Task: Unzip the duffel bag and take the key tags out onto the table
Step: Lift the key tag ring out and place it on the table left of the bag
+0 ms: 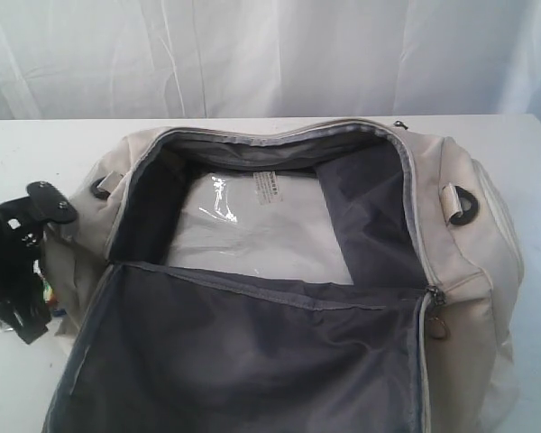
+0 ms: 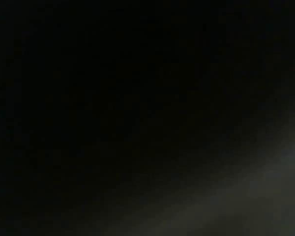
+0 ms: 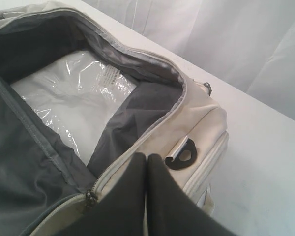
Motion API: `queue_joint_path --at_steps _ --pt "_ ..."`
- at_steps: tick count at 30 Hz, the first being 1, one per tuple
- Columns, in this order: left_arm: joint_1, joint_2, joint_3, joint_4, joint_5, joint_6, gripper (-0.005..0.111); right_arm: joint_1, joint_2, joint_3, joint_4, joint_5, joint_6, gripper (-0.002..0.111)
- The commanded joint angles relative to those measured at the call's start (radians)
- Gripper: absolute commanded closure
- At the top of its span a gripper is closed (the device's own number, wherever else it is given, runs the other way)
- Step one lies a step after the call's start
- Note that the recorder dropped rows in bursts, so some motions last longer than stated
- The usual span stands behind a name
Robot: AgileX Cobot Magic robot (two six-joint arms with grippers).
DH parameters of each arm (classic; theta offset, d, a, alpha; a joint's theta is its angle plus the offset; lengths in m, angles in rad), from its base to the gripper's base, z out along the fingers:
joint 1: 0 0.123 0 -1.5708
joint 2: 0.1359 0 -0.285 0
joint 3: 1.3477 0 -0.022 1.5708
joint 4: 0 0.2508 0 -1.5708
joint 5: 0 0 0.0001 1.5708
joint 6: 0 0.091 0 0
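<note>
A wide white desk (image 1: 36,144) carries the cream duffel bag (image 1: 473,262), which lies unzipped at its centre, the main opening gaping and its grey-lined top flap (image 1: 243,361) folded down towards the exterior camera. Inside, on the bag's floor, rests a flat pale packet in clear plastic wrap (image 1: 261,239) bearing a small printed label. The left claw (image 1: 22,307), a black assembly, hangs just beside the bag's left end, over the desk; whether its jaws are apart or together cannot be told, and its own wrist camera sees almost nothing but darkness. The right claw (image 3: 147,157) hovers over the bag's right end with its two dark fingers pressed together on nothing, near a black D-ring (image 3: 183,156) and the brass-coloured zipper pull (image 3: 92,196). Small flecks of colour at the left claw appear to be the key tags (image 1: 44,292), outside the bag.
</note>
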Motion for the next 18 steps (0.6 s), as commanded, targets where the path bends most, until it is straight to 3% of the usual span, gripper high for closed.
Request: queue_joint_path --at_steps 1,3,7,9,18 --pt "-0.084 0.036 0.010 -0.021 -0.010 0.014 0.107 -0.002 -0.010 0.005 -0.003 -0.014 0.008 0.108" --pt "-0.099 0.044 0.010 -0.037 -0.020 0.014 0.103 -0.002 -0.010 0.005 -0.003 -0.014 0.008 0.108" --pt "-0.099 0.042 -0.003 -0.037 0.033 0.014 0.059 -0.002 -0.010 0.005 -0.003 -0.014 0.008 0.108" --pt "-0.099 0.029 -0.028 -0.037 0.074 0.014 0.046 -0.002 -0.010 0.005 -0.001 -0.014 0.008 0.108" --pt "-0.099 -0.093 -0.256 -0.047 0.374 -0.044 0.043 -0.002 -0.010 0.005 -0.002 -0.014 0.029 0.108"
